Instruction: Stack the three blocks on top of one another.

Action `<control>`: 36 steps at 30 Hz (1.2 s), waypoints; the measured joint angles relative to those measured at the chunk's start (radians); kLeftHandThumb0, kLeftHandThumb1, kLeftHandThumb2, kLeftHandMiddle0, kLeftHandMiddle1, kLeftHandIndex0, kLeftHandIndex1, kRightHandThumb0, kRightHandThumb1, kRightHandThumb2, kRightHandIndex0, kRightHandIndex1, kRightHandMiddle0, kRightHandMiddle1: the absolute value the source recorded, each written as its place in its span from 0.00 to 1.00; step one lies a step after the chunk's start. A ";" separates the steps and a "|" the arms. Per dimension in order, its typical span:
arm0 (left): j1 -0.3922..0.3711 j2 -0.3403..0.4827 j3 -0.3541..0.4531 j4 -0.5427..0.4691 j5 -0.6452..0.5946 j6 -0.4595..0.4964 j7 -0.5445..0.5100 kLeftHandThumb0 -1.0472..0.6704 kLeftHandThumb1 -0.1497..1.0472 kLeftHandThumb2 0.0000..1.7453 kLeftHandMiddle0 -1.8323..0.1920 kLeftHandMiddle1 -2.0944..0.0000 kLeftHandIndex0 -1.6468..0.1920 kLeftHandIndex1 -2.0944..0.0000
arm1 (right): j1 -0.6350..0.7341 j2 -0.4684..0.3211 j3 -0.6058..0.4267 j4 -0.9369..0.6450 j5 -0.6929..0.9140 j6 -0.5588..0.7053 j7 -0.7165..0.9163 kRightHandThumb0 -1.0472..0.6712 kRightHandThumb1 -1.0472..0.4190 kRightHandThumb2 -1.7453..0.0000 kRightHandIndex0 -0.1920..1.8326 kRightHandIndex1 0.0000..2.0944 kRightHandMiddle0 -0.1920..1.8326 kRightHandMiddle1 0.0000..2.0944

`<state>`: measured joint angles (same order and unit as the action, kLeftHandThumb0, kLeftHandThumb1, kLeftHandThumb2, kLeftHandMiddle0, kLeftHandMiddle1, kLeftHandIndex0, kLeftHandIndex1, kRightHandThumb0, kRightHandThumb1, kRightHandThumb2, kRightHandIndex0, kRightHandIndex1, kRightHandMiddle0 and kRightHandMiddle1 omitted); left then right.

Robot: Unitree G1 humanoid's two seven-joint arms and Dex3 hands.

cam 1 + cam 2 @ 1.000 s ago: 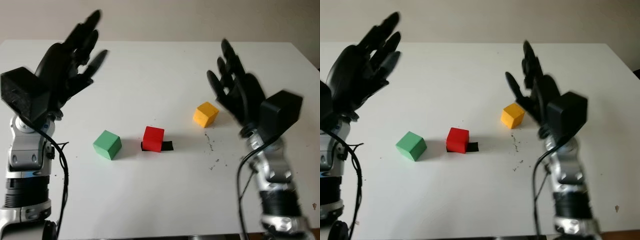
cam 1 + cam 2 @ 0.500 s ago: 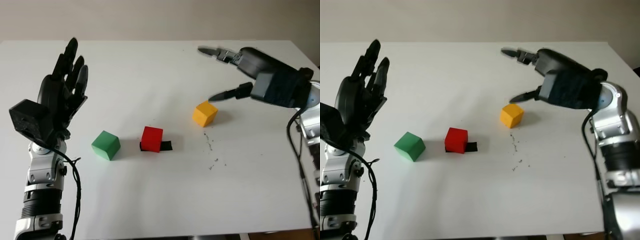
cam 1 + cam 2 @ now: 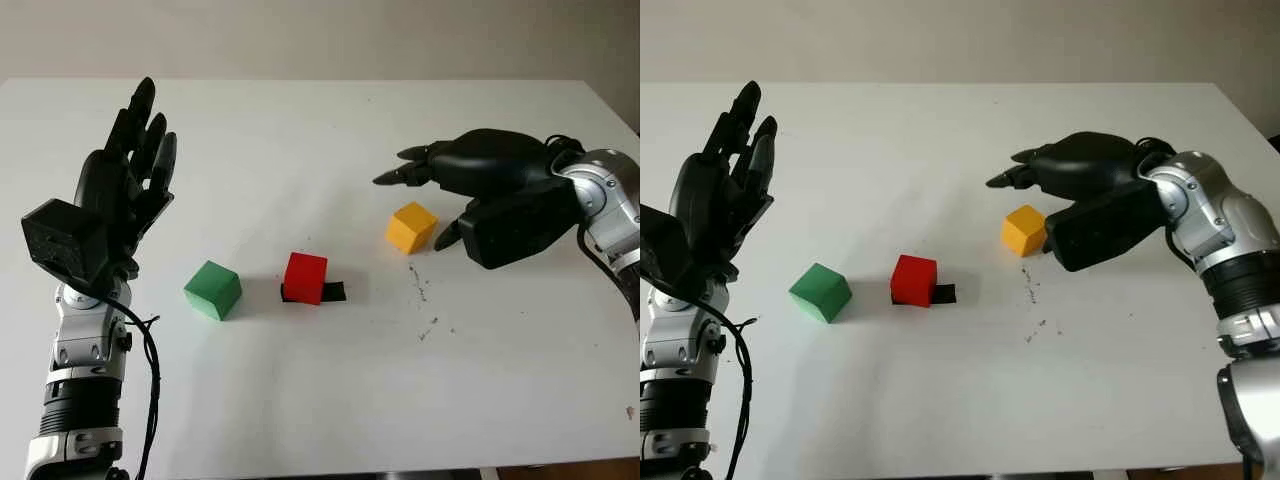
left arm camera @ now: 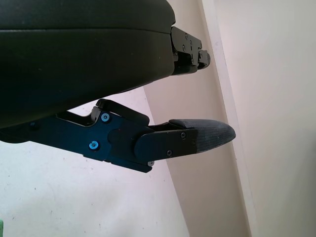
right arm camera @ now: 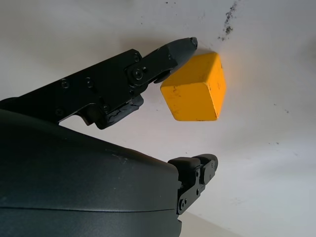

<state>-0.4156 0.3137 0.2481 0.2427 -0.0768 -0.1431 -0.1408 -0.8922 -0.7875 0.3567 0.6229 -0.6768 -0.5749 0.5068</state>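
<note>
Three blocks are sitting apart on the white table [image 3: 300,400]: the green block [image 3: 213,289] at left, the red block [image 3: 306,277] just beside a small black marker [image 3: 333,292], and the yellow block [image 3: 411,227] farther right. We are reaching for the yellow one with our right hand [image 3: 470,185], fingers spread around it without touching (thumb [image 5: 168,54] near one side, the others arching over). Our left hand [image 3: 120,190] is hovering upright at the left, open, holding nothing. We judge the first pickup is under way; next we need to lower, pinch the yellow block squarely, and lift it toward another block.
</note>
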 measured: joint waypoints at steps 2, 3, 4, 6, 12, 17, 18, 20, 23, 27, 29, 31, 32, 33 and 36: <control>0.000 0.001 0.000 0.000 0.002 0.001 0.000 0.24 1.00 0.28 0.85 0.97 0.85 0.97 | -0.004 0.000 0.008 0.024 -0.015 -0.023 -0.028 0.36 0.15 0.97 0.16 0.03 0.25 0.04; 0.000 0.002 0.000 0.000 0.003 0.001 0.000 0.24 1.00 0.28 0.85 0.97 0.85 0.97 | -0.006 0.000 0.014 0.039 -0.025 -0.033 -0.045 0.36 0.14 0.97 0.16 0.03 0.26 0.04; 0.000 0.002 0.000 0.000 0.003 0.001 0.000 0.23 1.00 0.28 0.85 0.97 0.85 0.97 | -0.008 0.001 0.022 0.054 -0.033 -0.044 -0.062 0.36 0.14 0.97 0.16 0.03 0.26 0.04; 0.000 0.003 0.000 0.000 0.005 0.003 0.000 0.23 1.00 0.27 0.85 0.97 0.85 0.97 | -0.012 0.004 0.034 0.089 -0.053 -0.066 -0.111 0.36 0.15 0.97 0.18 0.03 0.28 0.04; 0.000 0.004 -0.002 -0.001 0.007 0.016 0.000 0.24 1.00 0.28 0.84 0.97 0.84 0.97 | -0.019 0.012 0.054 0.159 -0.101 -0.097 -0.244 0.38 0.14 0.96 0.20 0.04 0.30 0.04; 0.000 0.004 -0.006 -0.001 0.005 0.016 -0.002 0.24 1.00 0.26 0.83 0.97 0.83 0.97 | -0.020 0.016 0.075 0.197 -0.126 -0.096 -0.308 0.39 0.13 0.97 0.20 0.04 0.32 0.04; 0.000 0.004 -0.006 0.000 0.005 0.016 -0.002 0.24 1.00 0.26 0.83 0.97 0.83 0.97 | -0.021 0.017 0.078 0.204 -0.129 -0.096 -0.320 0.39 0.12 0.96 0.21 0.04 0.32 0.04; 0.000 0.005 -0.006 -0.001 0.005 0.016 -0.004 0.24 1.00 0.26 0.83 0.97 0.83 0.97 | -0.022 0.019 0.081 0.221 -0.134 -0.096 -0.340 0.39 0.12 0.96 0.21 0.04 0.32 0.04; 0.001 0.005 -0.006 -0.001 0.006 0.016 -0.004 0.24 1.00 0.27 0.83 0.97 0.83 0.97 | -0.028 0.022 0.089 0.242 -0.137 -0.097 -0.357 0.40 0.12 0.97 0.22 0.04 0.34 0.05; 0.005 0.006 -0.007 -0.001 0.006 0.016 -0.004 0.24 1.00 0.26 0.83 0.97 0.83 0.97 | -0.034 0.027 0.101 0.263 -0.140 -0.107 -0.380 0.41 0.12 0.97 0.23 0.04 0.37 0.06; 0.011 0.007 -0.007 -0.001 0.006 0.016 -0.004 0.24 1.00 0.26 0.83 0.97 0.83 0.97 | -0.036 0.029 0.107 0.280 -0.140 -0.116 -0.393 0.41 0.12 0.97 0.23 0.04 0.38 0.06; 0.017 0.007 -0.007 -0.001 0.006 0.016 -0.005 0.24 1.00 0.26 0.83 0.97 0.83 0.97 | -0.037 0.030 0.115 0.292 -0.144 -0.120 -0.403 0.40 0.11 0.97 0.23 0.04 0.40 0.07; 0.019 0.007 -0.007 -0.001 0.006 0.016 -0.005 0.24 1.00 0.26 0.83 0.97 0.83 0.97 | -0.038 0.031 0.116 0.297 -0.145 -0.121 -0.410 0.39 0.11 0.97 0.23 0.04 0.41 0.07; 0.019 0.007 -0.007 -0.001 0.007 0.016 -0.005 0.23 1.00 0.26 0.83 0.97 0.83 0.97 | -0.039 0.031 0.119 0.301 -0.148 -0.122 -0.418 0.39 0.10 0.96 0.23 0.04 0.42 0.08; 0.019 0.011 -0.010 -0.001 0.014 0.015 -0.003 0.23 1.00 0.26 0.83 0.97 0.82 0.97 | -0.044 0.032 0.127 0.314 -0.155 -0.123 -0.444 0.39 0.07 0.97 0.24 0.03 0.37 0.32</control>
<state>-0.3968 0.3251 0.2383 0.2422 -0.0623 -0.1281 -0.1438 -0.9363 -0.7558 0.4837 0.9369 -0.8319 -0.6982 0.0632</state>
